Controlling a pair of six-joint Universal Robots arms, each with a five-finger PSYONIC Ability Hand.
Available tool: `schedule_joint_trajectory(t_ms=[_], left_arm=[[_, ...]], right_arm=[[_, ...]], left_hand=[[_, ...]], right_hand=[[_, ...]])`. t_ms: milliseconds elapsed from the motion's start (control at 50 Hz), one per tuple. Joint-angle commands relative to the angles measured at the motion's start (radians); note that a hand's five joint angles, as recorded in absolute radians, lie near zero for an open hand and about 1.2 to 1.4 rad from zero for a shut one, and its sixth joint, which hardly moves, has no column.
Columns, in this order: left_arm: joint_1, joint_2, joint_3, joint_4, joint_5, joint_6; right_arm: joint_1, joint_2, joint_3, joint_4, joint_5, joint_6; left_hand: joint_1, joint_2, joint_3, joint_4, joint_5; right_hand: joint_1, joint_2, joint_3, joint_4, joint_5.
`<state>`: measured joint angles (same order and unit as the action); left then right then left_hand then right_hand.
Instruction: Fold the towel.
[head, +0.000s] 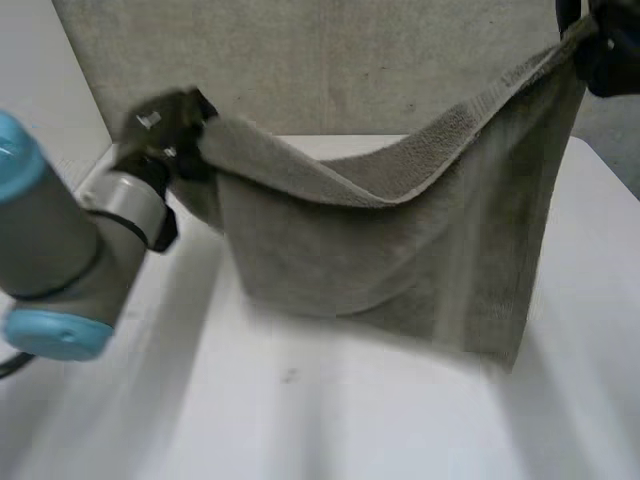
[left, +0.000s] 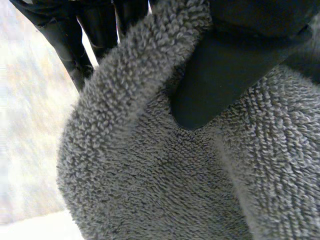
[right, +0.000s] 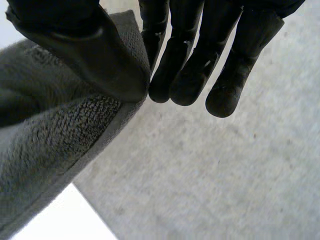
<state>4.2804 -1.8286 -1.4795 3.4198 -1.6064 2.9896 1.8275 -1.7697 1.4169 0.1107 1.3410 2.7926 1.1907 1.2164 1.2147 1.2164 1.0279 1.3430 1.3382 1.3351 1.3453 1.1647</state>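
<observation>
Towel: the grey towel hangs over the white table, strung between both hands, its body dropping toward 6 o'clock. I cannot tell whether the bottom hem touches the table.
Left hand: the left hand sits at the towel's 10 o'clock end. Its thumb presses into the pile, with cloth bunched in the grip.
Right hand: the right hand holds the 2 o'clock end, higher up. Its thumb clamps the hem against straight fingers.
Why held so: probably so the towel's own weight pulls it flat, ready to be laid over into a fold.
Long axis: the held top edge runs from 10 to 2 o'clock, climbing toward the right hand and sagging mid-span.
</observation>
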Motion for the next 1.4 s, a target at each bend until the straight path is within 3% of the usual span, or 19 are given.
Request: schedule_joint_trajectory(t_ms=[20,240,420,520,580,620,640,720,760,840,900,940,960,1000,1100,1180,1280,1320,1400], left_arm=[[0.009,0.164,-0.007,-0.092,0.005,0.155],[0.003,0.154,-0.148,-0.298,0.003,0.265],[0.019,-0.006,-0.074,-0.313,0.002,0.308],[0.041,-0.116,0.136,-0.281,-0.001,0.305],[0.044,-0.163,0.304,-0.24,-0.004,0.296],[0.042,-0.172,0.422,-0.153,-0.007,0.287],[0.042,-0.172,0.423,-0.152,-0.007,0.287],[0.026,-0.141,0.427,-0.022,-0.013,0.249],[0.021,-0.12,0.392,-0.002,-0.018,0.232],[0.015,-0.043,0.178,0.018,-0.059,0.207],[0.01,-0.029,0.107,0.022,-0.078,0.207],[-0.013,-0.024,-0.028,0.027,-0.09,0.206],[-0.013,-0.024,-0.028,0.027,-0.09,0.206],[-0.036,-0.038,-0.154,0.029,-0.09,0.206],[-0.082,-0.101,-0.278,0.029,-0.092,0.206],[-0.125,-0.135,-0.326,0.024,-0.095,0.207],[-0.175,-0.15,-0.384,0.015,-0.095,0.207],[-0.208,-0.14,-0.406,0.01,-0.093,0.213],[-0.225,-0.113,-0.412,-0.013,-0.093,0.215]], right_arm=[[-0.074,0.05,0.046,-0.025,-0.042,0.021],[-0.088,0.225,0.128,-0.025,-0.1,0.019],[-0.071,0.398,0.045,-0.069,-0.092,0.015],[-0.053,0.516,-0.075,-0.229,-0.088,0.024],[-0.033,0.567,-0.158,-0.395,-0.077,0.039],[-0.017,0.581,-0.182,-0.616,-0.062,0.076],[-0.017,0.581,-0.182,-0.617,-0.062,0.076],[-0.014,0.567,-0.136,-0.906,-0.019,0.157],[-0.016,0.555,-0.11,-0.922,-0.02,0.188],[-0.016,0.529,-0.055,-0.869,-0.022,0.223],[-0.016,0.519,-0.009,-0.724,-0.026,0.214],[-0.016,0.538,0.008,-0.512,-0.032,0.168],[-0.016,0.538,0.008,-0.511,-0.033,0.168],[-0.017,0.574,0.031,-0.332,-0.036,0.084],[-0.025,0.63,0.112,-0.192,-0.028,-0.082],[-0.028,0.658,0.165,-0.178,-0.023,-0.151],[-0.031,0.661,0.224,-0.18,-0.02,-0.166],[-0.034,0.642,0.263,-0.181,-0.023,-0.166],[-0.036,0.604,0.306,-0.198,-0.028,-0.163]], left_hand=[[0.206,0.18,0.182,0.18,0.194],[0.206,0.18,0.182,0.18,0.194],[0.206,0.18,0.182,0.18,0.194],[0.206,0.18,0.182,0.18,0.194],[0.206,0.18,0.182,0.18,0.194],[0.206,0.18,0.182,0.18,0.194],[0.206,0.18,0.182,0.18,0.194],[0.206,0.18,0.182,0.18,0.194],[0.206,0.18,0.182,0.18,0.194],[0.206,0.18,0.182,0.18,0.194],[0.206,0.18,0.182,0.18,0.194],[0.206,0.18,0.182,0.18,0.194],[0.206,0.18,0.182,0.18,0.194],[0.206,0.18,0.182,0.18,0.194],[0.206,0.18,0.182,0.18,0.194],[0.206,0.18,0.182,0.18,0.194],[-0.096,-0.122,-0.12,-0.122,-0.108],[-0.427,-0.452,-0.451,-0.452,-0.438],[-0.625,-0.651,-0.649,-0.651,-0.637]], right_hand=[[0.053,0.058,0.061,0.051,0.057],[0.053,0.058,0.061,0.051,0.057],[0.053,0.058,0.061,0.051,0.057],[0.053,0.058,0.061,0.051,0.057],[0.053,0.058,0.061,0.051,0.057],[0.053,0.058,0.061,0.051,0.057],[0.053,0.058,0.061,0.051,0.057],[0.053,0.058,0.061,0.051,0.057],[0.053,0.058,0.061,0.051,0.057],[0.053,0.058,0.061,0.051,0.057],[0.053,0.058,0.061,0.051,0.057],[0.053,0.058,0.061,0.051,0.057],[0.053,0.058,0.061,0.051,0.057],[0.053,0.058,0.061,0.051,0.057],[0.053,0.058,0.061,0.051,0.057],[0.053,0.058,0.061,0.051,0.057],[0.053,0.058,0.061,0.051,0.057],[0.053,0.058,0.061,0.051,0.057],[0.053,0.058,0.061,0.051,0.057]])
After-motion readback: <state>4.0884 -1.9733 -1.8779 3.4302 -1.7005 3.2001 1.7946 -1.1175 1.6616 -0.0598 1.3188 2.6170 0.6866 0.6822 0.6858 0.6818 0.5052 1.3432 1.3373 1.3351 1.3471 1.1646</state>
